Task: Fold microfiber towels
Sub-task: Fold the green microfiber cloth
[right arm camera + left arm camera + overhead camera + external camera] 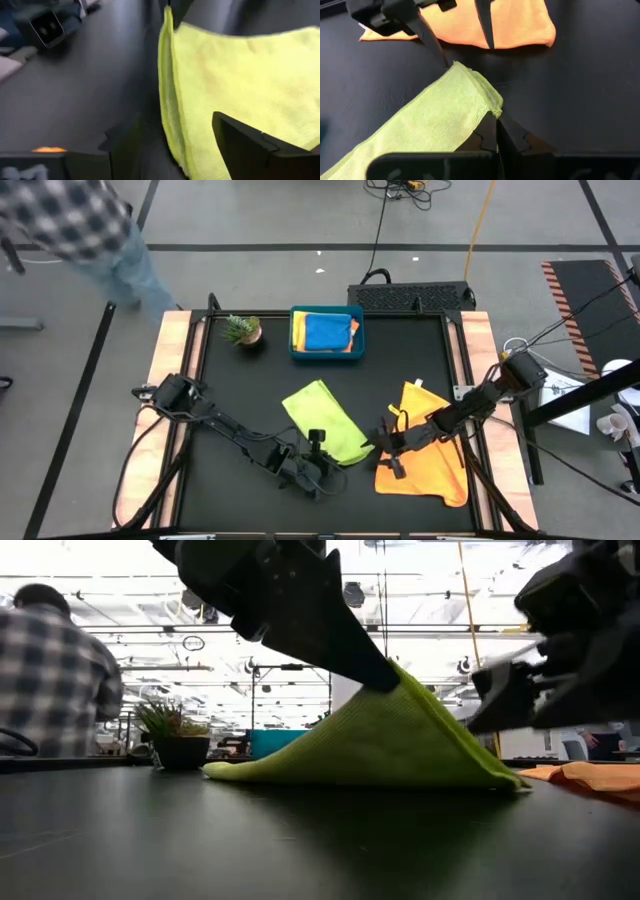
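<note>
A lime green towel (322,420), lying as a long folded strip, is in the middle of the table. Its far end rests on the table, while its near end (395,680) is raised like a tent. My left gripper (496,125) is shut on one corner of that raised end. My right gripper (170,127) is open around the end's other corner (455,66). An orange towel (425,455) lies flat under the right arm. More folded towels, with a blue one on top (325,332), sit in the teal tray (296,352). My left gripper pinches the lime towel's raised corner (495,109) between its two shut fingertips, coming slantwise from above on the table's near side. That corner is lifted clear and the cloth slopes down from it to the table. I cannot tell whether my right gripper's open fingers (427,37) touch the towel.
A small potted plant (242,330) stands at the far left, beside the teal tray at the far middle. A person in a checked shirt (75,225) stands beyond the table's far left corner. Bare black tabletop shows at the near left.
</note>
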{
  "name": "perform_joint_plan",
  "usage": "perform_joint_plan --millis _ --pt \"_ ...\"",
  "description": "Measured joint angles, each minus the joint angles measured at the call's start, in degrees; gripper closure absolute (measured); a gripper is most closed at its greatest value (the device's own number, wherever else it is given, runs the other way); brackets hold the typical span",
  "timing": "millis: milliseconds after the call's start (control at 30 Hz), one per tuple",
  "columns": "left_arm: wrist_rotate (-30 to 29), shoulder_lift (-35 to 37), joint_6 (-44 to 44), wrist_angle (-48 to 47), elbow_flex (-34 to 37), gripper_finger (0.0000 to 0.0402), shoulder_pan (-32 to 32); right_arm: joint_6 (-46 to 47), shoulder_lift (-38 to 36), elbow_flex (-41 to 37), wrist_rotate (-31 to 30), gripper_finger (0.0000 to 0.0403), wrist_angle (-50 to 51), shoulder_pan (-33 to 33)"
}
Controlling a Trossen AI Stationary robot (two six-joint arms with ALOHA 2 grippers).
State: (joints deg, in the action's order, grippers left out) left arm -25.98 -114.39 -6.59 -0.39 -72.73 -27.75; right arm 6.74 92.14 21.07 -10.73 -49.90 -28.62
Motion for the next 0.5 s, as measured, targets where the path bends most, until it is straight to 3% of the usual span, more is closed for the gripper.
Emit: perform_joint_plan --millis 300,500 --pt "0.0 0.0 -2.7 -1.2 0.0 0.0401 1.3 -3.5 10.9 7.5 -0.9 0.0167 1.5 -0.7" --pt "0.0 0.6 -2.9 -2.9 0.0 0.0401 1.2 -2.8 11.7 9.1 -4.6 0.0169 7.0 -1.1"
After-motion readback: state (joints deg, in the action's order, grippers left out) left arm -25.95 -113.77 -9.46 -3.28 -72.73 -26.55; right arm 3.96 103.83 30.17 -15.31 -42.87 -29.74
